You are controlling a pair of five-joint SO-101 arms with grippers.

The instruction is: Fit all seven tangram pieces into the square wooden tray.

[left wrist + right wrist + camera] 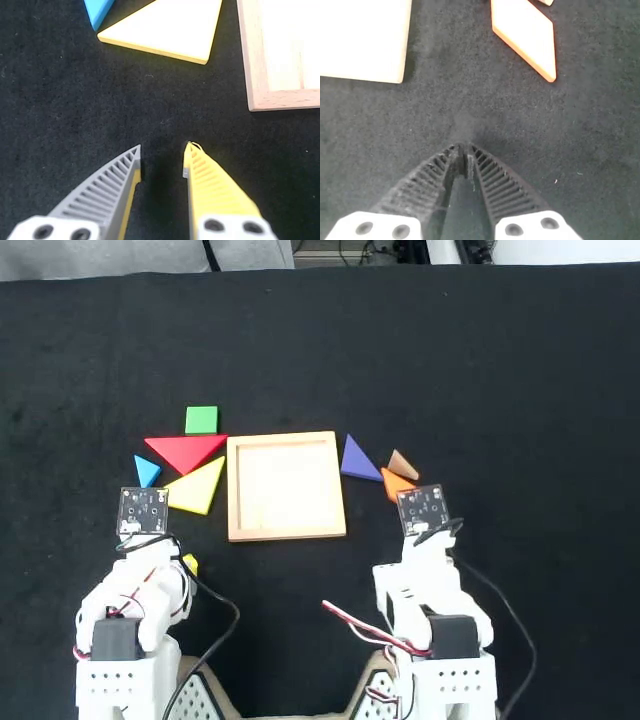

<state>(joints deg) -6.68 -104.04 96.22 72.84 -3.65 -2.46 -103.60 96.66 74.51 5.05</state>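
Note:
The square wooden tray (286, 530) lies mid-table with a bare floor. Left of it lie a green square (201, 419), a large red triangle (187, 450), a small blue triangle (146, 470) and a yellow triangle (198, 485). Right of it lie a purple triangle (357, 458), a brown triangle (402, 464) and an orange parallelogram (396, 481). My left gripper (163, 149) is open over bare cloth, short of the yellow triangle (172, 27) and the tray's corner (260, 95). My right gripper (463, 148) is shut and holds nothing, short of the orange parallelogram (527, 35) and the tray (365, 45).
Black cloth covers the whole table (480, 360), with wide free room behind and beside the pieces. Both arm bases (120, 660) (445, 660) stand at the near edge, with cables trailing between them. The tip of the blue triangle (100, 10) lies beside the yellow one.

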